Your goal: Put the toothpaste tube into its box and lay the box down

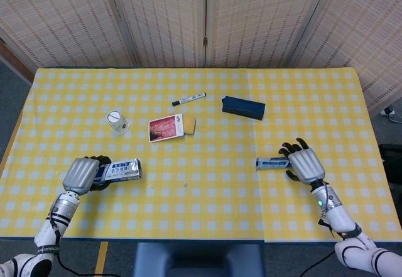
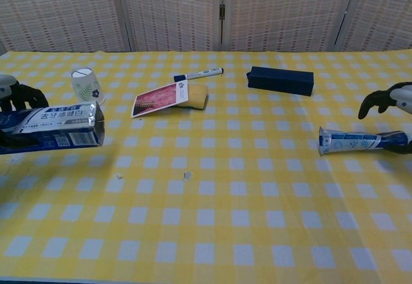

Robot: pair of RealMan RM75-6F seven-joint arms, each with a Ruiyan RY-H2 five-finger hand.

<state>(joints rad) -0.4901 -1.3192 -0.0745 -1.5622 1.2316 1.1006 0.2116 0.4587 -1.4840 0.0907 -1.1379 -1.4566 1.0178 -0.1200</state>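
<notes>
The toothpaste box point(image 1: 120, 169), white and blue with print, is held off the table by my left hand point(image 1: 80, 174) near the front left, lying roughly level with its open end to the right. In the chest view the box point(image 2: 55, 127) shows at the left edge, with my left hand's point(image 2: 22, 94) dark fingers behind it. The toothpaste tube point(image 1: 271, 162) lies flat at the right, its wide end pointing left. My right hand point(image 1: 302, 163) hovers over the tube's cap end. In the chest view its fingers point(image 2: 373, 100) arch above the tube point(image 2: 353, 142) without closing on it.
A paper cup point(image 1: 116, 122) stands behind the left hand. A red card point(image 1: 166, 128) lies against a yellow sponge point(image 1: 190, 124) mid-table. Behind them are a marker point(image 1: 189, 98) and a dark blue block point(image 1: 243, 107). The yellow checked tablecloth point(image 1: 207, 201) covers the whole table.
</notes>
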